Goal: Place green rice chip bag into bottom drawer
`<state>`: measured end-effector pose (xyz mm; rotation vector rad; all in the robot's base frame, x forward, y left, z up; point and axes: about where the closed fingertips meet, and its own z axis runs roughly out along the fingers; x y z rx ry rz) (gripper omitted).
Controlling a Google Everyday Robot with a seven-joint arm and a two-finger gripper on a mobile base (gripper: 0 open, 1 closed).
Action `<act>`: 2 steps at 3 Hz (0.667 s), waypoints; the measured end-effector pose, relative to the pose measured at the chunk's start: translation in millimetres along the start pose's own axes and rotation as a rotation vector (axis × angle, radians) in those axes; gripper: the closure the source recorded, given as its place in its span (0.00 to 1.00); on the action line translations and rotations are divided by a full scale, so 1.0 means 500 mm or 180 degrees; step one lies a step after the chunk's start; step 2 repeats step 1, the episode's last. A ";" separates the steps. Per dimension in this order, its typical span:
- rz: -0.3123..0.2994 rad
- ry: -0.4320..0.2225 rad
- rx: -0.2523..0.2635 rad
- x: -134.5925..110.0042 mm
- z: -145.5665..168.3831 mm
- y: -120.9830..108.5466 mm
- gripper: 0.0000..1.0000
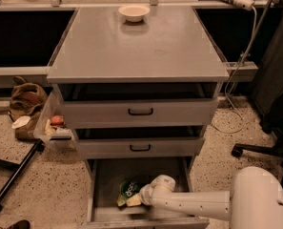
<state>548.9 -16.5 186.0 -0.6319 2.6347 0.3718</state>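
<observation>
The green rice chip bag (129,191) lies on the grey floor of the open bottom drawer (105,180) of the grey cabinet, towards the front middle. My white arm reaches in from the lower right, and my gripper (140,196) is down inside the drawer right at the bag's right edge. The gripper's end is hidden by the wrist and the bag.
A pale round bowl (134,12) sits at the back of the cabinet top (141,46). The two upper drawers with black handles (140,111) are slightly open. A clear bin (53,128) and a brown bag (26,99) sit at the left. A chair base (255,149) stands at the right.
</observation>
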 end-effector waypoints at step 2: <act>0.0000 0.0000 0.0000 0.000 0.000 0.000 0.00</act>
